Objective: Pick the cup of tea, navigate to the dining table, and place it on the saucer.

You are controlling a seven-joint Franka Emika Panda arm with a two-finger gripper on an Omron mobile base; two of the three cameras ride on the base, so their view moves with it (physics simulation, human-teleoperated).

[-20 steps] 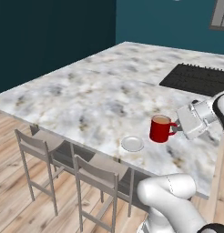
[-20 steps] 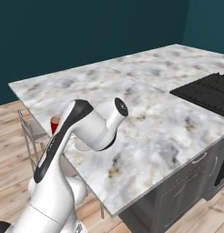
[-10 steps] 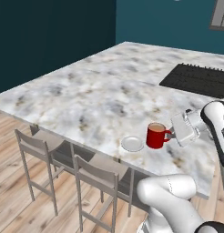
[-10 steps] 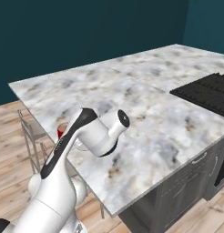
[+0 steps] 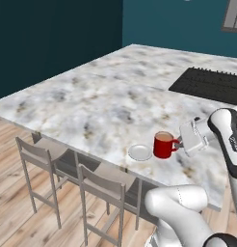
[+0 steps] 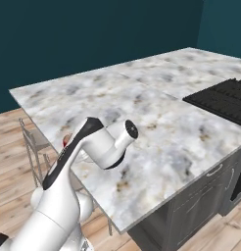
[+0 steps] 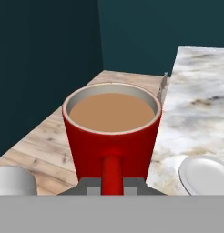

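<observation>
Gripper [image 5: 179, 143] pinches the cup of tea [image 5: 163, 144] by its handle just beside the saucer [image 5: 140, 152]; tilting risks spilling.

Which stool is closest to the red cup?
The stool standing almost below the saucer is closest to the red cup; the other stool stands farther left.
</observation>
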